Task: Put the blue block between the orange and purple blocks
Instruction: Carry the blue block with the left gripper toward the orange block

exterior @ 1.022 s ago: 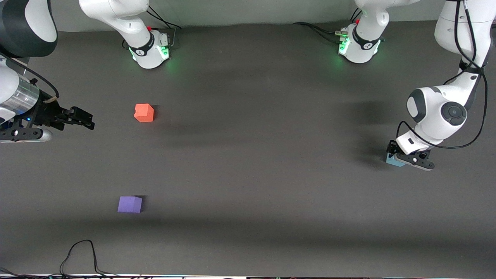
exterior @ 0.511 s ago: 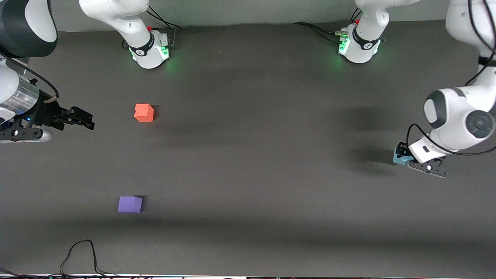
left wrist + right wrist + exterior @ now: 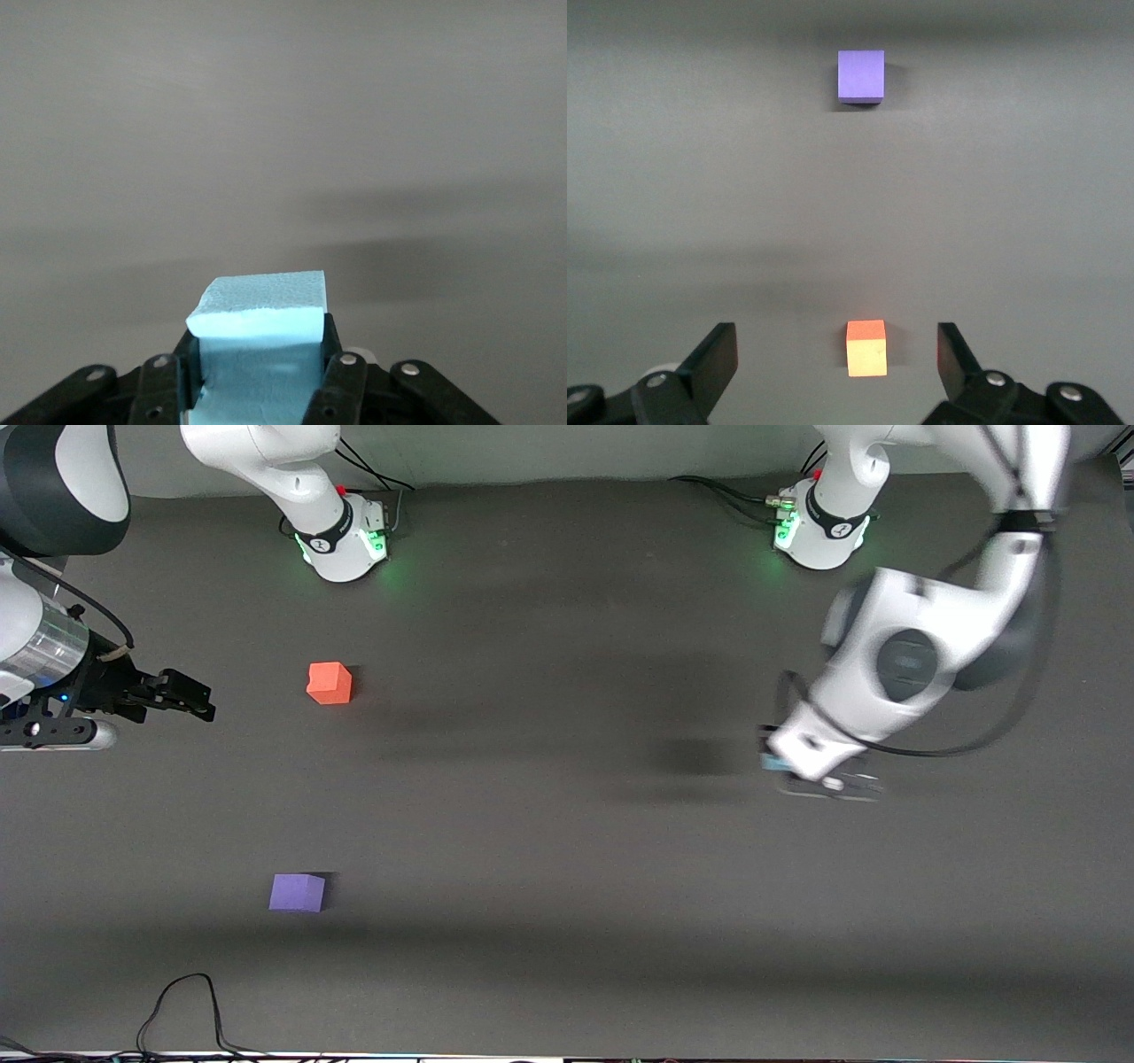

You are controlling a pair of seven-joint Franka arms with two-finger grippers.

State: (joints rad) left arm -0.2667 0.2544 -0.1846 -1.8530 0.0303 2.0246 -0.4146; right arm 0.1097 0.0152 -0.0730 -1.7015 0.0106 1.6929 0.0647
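Observation:
The blue block [image 3: 773, 763] is clamped in my left gripper [image 3: 784, 769], which is up in the air over the table toward the left arm's end. In the left wrist view the block [image 3: 261, 305] fills the gap between the shut fingers of the left gripper [image 3: 257, 336]. The orange block [image 3: 330, 683] and the purple block [image 3: 297, 892] stand apart on the table toward the right arm's end, the purple one nearer the front camera. My right gripper [image 3: 190, 695] waits open and empty high above the table. The right wrist view shows the right gripper [image 3: 836, 343], the orange block [image 3: 866, 347] and the purple block [image 3: 860, 75].
The dark grey table [image 3: 549, 850] carries the two arm bases [image 3: 341, 540] [image 3: 819, 531] along its edge farthest from the front camera. A black cable [image 3: 182, 1001] loops on the table at the edge nearest the front camera.
My left gripper has lifted the blue block and swung it toward the middle of the table, toward the right arm's end. The right arm and the other two blocks have not moved.

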